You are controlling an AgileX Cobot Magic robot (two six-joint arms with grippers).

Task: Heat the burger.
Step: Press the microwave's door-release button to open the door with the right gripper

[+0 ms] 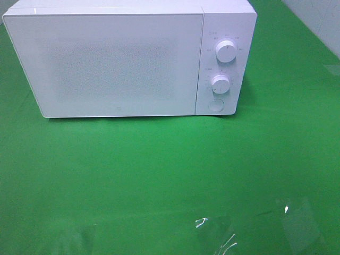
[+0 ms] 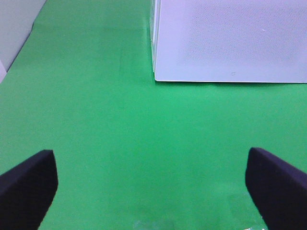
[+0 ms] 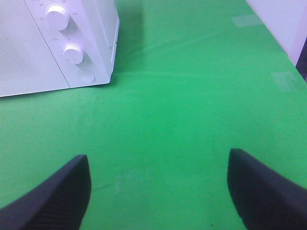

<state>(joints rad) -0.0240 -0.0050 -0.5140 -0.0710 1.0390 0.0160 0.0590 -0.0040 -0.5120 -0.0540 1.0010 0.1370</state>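
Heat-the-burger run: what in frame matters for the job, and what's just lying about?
For the job:
microwave, door shut, with upper knob, lower knob, round button
left claw, open, empty
right claw, open, empty
burger: not in any view

Just lying about:
green table cover
shiny clear patch near the cover's front edge
pale wall, far corner

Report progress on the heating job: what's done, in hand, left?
Done: cannot tell. The white boxy microwave has its door shut and no burger shows in any view; it may be inside or not yet brought. In hand: nothing; the left gripper and right gripper are open and empty above the green table. Left: unclear from here; if the burger is inside, setting the white round knobs may remain.
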